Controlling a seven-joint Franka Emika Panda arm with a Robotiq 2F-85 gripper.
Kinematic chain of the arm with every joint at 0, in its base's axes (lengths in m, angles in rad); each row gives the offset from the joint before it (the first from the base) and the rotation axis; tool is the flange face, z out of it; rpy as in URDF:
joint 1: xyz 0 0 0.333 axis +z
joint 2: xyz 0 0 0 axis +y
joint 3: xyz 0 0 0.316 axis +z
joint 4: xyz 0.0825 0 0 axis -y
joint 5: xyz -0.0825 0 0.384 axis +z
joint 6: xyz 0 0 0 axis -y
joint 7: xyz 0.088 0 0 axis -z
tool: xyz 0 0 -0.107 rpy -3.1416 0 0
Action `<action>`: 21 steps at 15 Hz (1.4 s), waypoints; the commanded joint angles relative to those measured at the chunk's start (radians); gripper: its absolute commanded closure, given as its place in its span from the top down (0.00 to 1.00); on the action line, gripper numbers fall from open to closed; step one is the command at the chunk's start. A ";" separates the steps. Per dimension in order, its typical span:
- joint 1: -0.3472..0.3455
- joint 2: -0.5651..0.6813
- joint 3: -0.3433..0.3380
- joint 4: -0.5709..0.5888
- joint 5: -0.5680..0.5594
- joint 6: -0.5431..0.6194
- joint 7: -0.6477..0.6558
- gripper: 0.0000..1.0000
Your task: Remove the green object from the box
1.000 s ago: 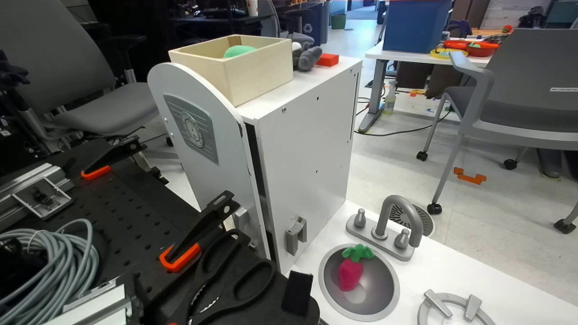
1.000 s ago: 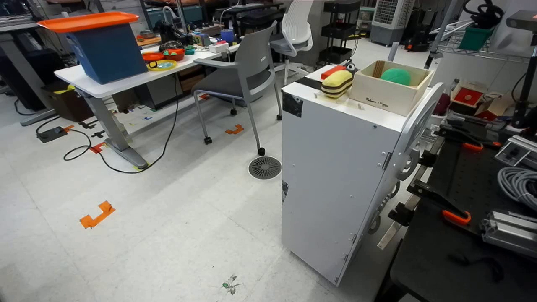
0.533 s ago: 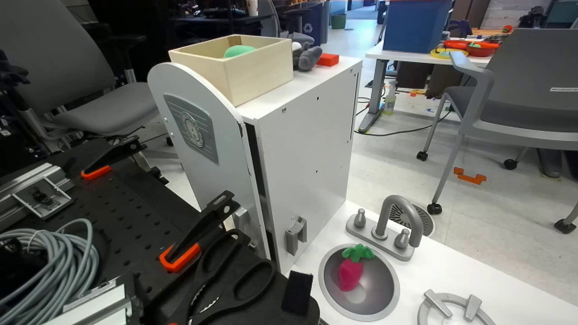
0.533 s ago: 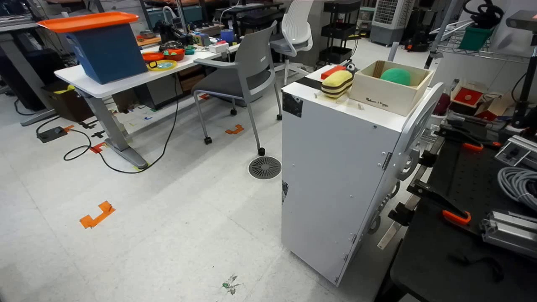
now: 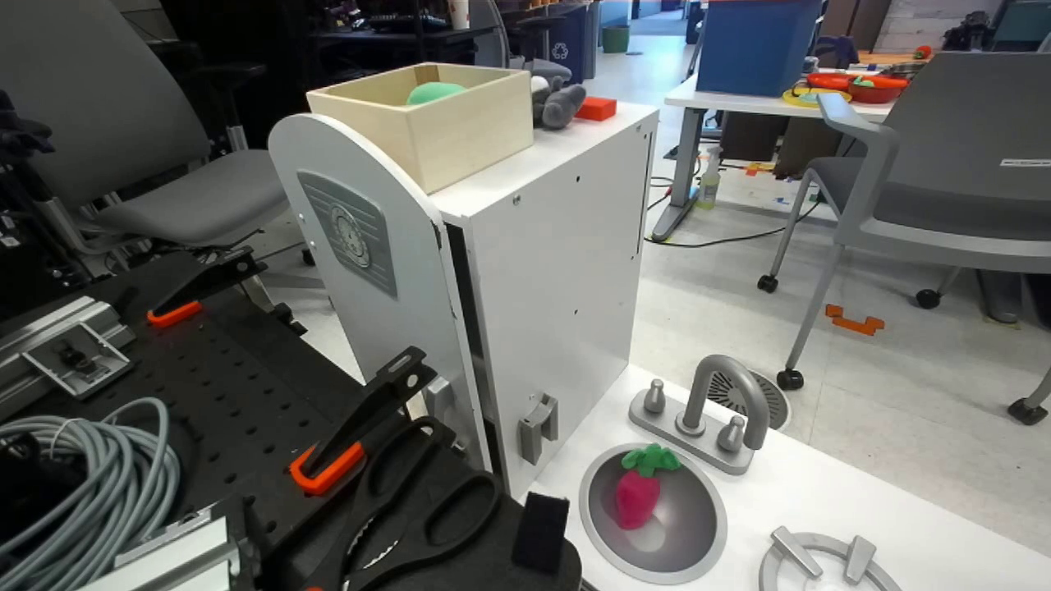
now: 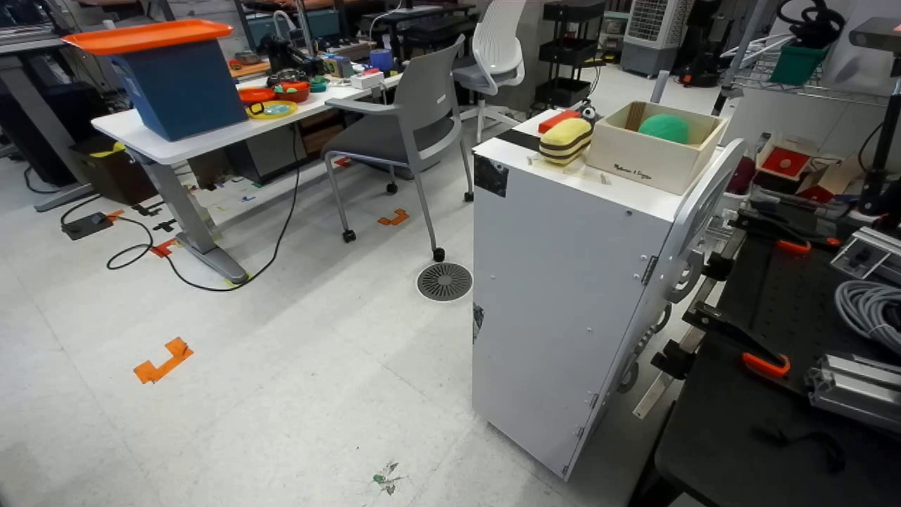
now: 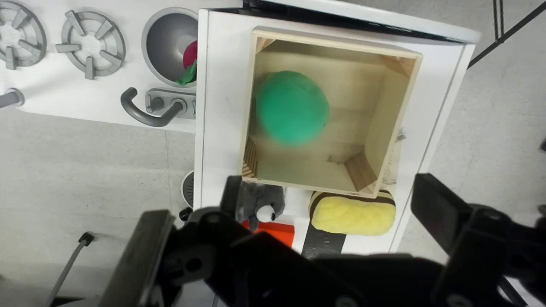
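Observation:
The green object is a plain rounded ball inside the open pale wooden box. In the wrist view it lies towards the box's upper left. In both exterior views the green object shows partly above the box wall. My gripper comes in from the bottom of the wrist view. Its jaws are wide apart with nothing between them. The fingers stand over the box's lower edge and the toys beside it, apart from the green object. The gripper is out of both exterior views.
The box stands on a tall white cabinet with a raised arched panel beside it. A yellow striped plush, a grey plush and a red block lie close to the box. A faucet and sink are below.

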 commanded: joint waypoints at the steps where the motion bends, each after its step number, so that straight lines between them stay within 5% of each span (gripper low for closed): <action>1: 0.004 0.016 -0.006 0.017 0.030 -0.041 -0.009 1.00; 21: 0.011 0.105 -0.003 0.046 0.038 -0.065 -0.019 1.00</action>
